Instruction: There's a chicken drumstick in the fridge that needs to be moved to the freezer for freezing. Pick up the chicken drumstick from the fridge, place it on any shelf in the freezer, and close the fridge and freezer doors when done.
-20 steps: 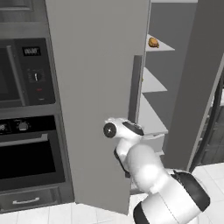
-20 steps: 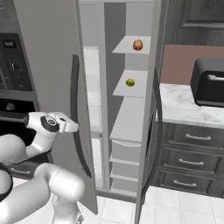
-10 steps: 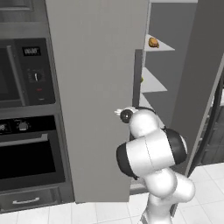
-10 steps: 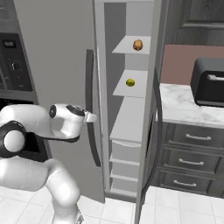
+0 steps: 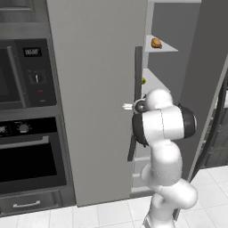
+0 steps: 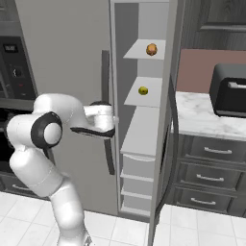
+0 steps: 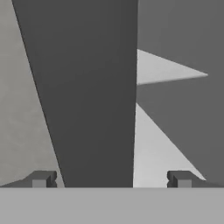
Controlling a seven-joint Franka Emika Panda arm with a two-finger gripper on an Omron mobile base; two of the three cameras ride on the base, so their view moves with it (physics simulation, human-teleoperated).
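Fridge door (image 5: 95, 102), wide grey panel, sits nearly flush across the fridge front, dark handle (image 6: 108, 113) along its right edge. Freezer (image 6: 144, 110), narrow grey compartment just right of it, is open; its door (image 5: 207, 84) swings out to the right. Black oven (image 5: 26, 133) sits left of the fridge; counter (image 6: 204, 115) with a dark appliance (image 6: 229, 90) is right of the freezer.

Arm reaches across to the fridge door handle. Claw (image 7: 111, 178) has fingers (image 7: 41, 178) spread wide, the dark handle bar running between them, nothing clamped; contact with the bar cannot be told from the hand view.

Drumstick (image 6: 152, 49) lies on the top freezer shelf (image 6: 139, 52), well apart from the claw. Tiny yellow-green item (image 6: 142, 90) sits on the shelf below. White drawers (image 6: 137, 175) fill the freezer bottom.
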